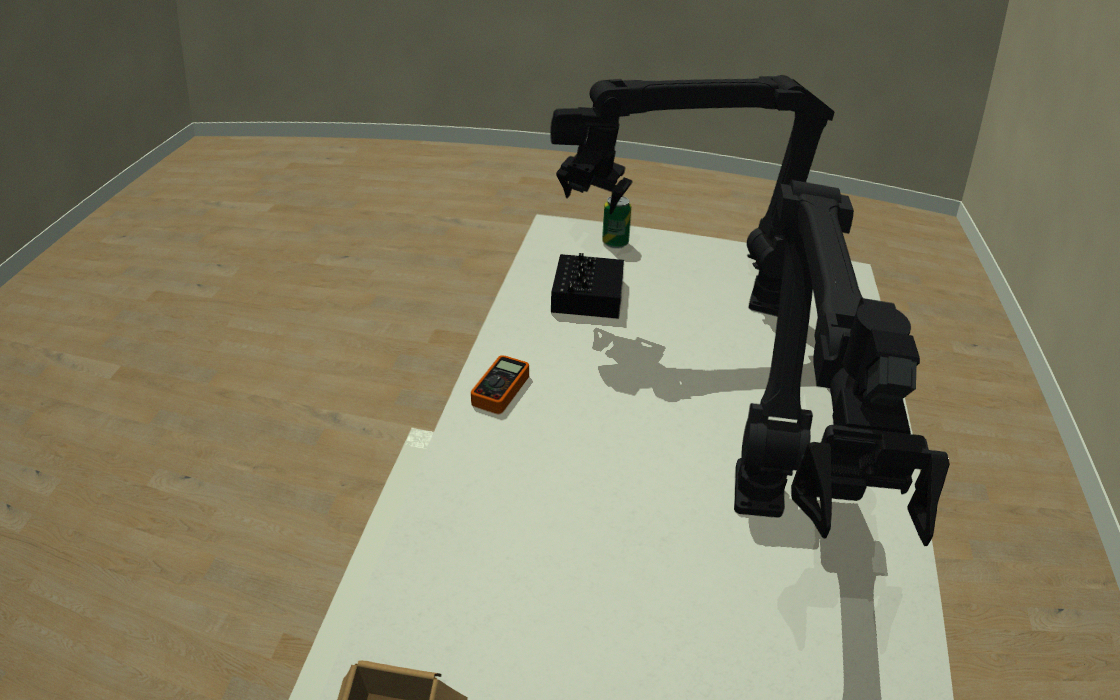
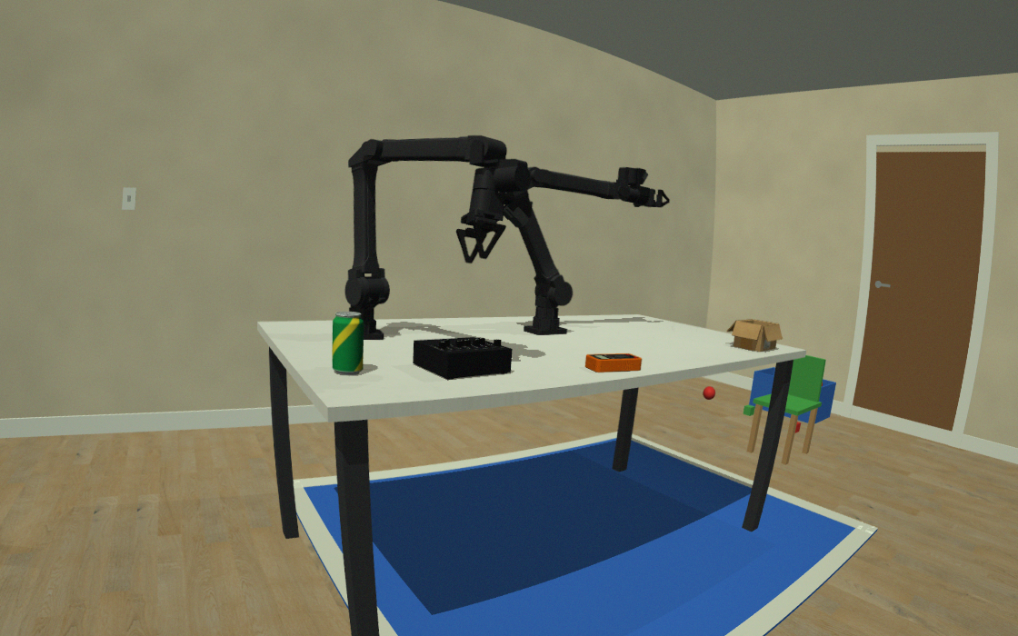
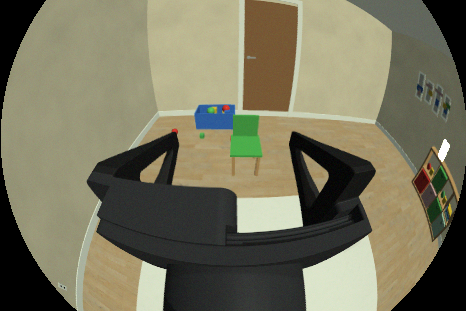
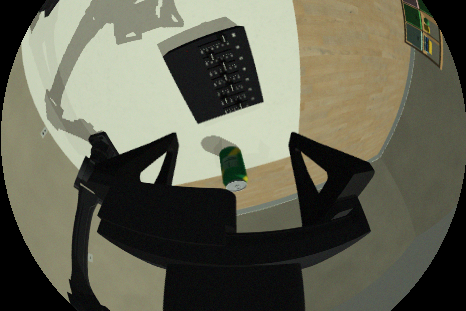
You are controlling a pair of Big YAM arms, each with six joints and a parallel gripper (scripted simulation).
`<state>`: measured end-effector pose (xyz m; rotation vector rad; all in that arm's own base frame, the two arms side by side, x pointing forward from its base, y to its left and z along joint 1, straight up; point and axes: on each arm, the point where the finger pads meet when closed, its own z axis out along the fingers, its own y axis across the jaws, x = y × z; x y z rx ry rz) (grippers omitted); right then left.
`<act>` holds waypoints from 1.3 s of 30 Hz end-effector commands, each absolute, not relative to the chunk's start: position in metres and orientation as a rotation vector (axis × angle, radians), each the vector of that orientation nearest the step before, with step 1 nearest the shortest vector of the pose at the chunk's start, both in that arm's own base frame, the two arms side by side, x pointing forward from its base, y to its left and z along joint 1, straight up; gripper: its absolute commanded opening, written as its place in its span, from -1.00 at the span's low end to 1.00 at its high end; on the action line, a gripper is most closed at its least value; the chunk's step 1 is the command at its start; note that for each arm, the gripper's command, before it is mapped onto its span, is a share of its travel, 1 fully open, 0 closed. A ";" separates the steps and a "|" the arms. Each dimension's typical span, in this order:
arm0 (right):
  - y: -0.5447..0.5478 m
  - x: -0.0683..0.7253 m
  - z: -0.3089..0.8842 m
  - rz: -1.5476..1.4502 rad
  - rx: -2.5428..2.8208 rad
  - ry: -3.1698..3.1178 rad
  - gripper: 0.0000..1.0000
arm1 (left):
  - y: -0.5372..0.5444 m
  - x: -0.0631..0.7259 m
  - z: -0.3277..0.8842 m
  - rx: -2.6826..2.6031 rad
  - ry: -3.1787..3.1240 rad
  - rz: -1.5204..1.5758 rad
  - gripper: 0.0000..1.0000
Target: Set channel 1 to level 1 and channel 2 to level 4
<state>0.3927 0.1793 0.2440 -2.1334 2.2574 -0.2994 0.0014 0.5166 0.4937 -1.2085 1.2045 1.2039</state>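
The lighting desk is a black box with a row of small faders on top, standing on the white table near its far end; it also shows in the exterior view and in the right wrist view. My right gripper is open and empty, high above the table near the can and the desk's far side. My left gripper is open and empty, held out level high over the table's near part, far from the desk. The fader levels are too small to read.
A green and yellow can stands upright just beyond the desk, near the table's far edge. An orange multimeter lies at the table's left edge. A small cardboard box sits at the near corner.
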 end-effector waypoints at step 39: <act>0.161 0.392 0.196 0.020 0.762 3.034 1.00 | 0.522 -0.002 0.532 -1.154 1.159 1.256 1.00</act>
